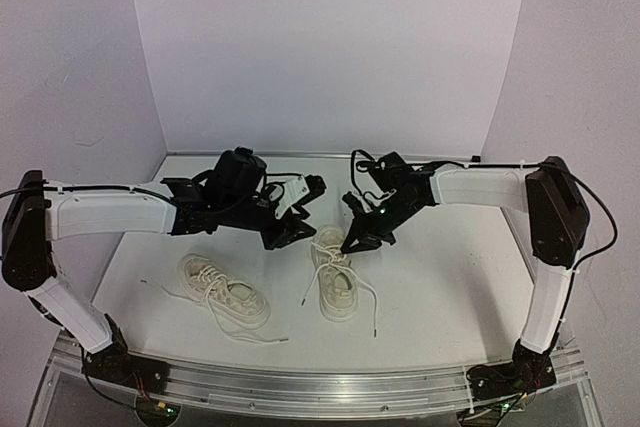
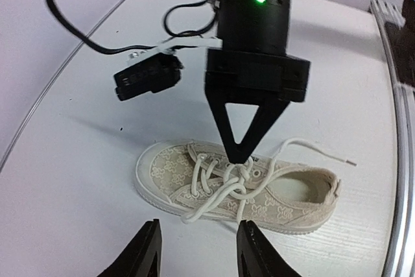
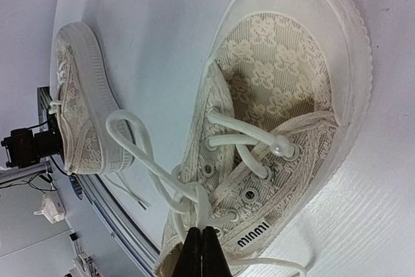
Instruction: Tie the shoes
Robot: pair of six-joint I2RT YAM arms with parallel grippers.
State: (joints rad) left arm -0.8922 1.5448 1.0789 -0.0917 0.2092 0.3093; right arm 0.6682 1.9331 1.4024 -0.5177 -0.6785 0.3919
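- Now, nearest you, count two shoes on the counter. The left-hand shoe lies untied on the left arm's side, with no arm touching it. The right-hand shoe sits just beside it, under both arms' tips.
- On the right-hand shoe, your right fingers are pressed together on the laces where they cross over the tongue.
- Your left fingers stand apart just beside that shoe, holding nothing.
- Nothing pins this shoe down. If you pull up on the pinched strand, the light shoe may tip or drag across the counter instead of the lace tightening.
- The strand is thin, so it could slip out of the right fingers under a sideways tug.
- The laces bunch tightly at the crossing. If your left fingers close there, they may catch two strands or the wrong one.
- Farther back, count two arms and two pairs of fingers.
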